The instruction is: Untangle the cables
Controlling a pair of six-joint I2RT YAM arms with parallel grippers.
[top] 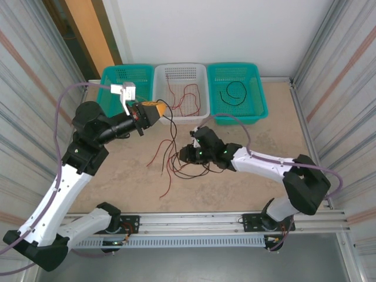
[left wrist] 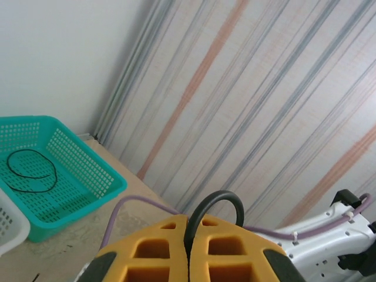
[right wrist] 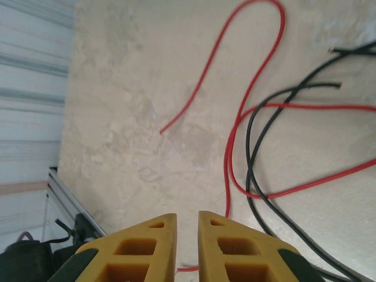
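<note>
Thin red and black curly wires [right wrist: 248, 158]: probably light, limp (snag-prone). Left gripper [left wrist: 188, 238] clamped on black strand [left wrist: 222, 195]; right gripper [right wrist: 187, 226] slightly parted, nothing seen held. Grip free ends.

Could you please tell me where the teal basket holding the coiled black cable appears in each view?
Top external: teal basket at the far right of the back row, black cable coiled inside.
Left wrist: same teal basket at the left edge, black cable inside.
Right wrist: faces loose cables on the table.
Shared landmark: the white basket beside it.
</note>
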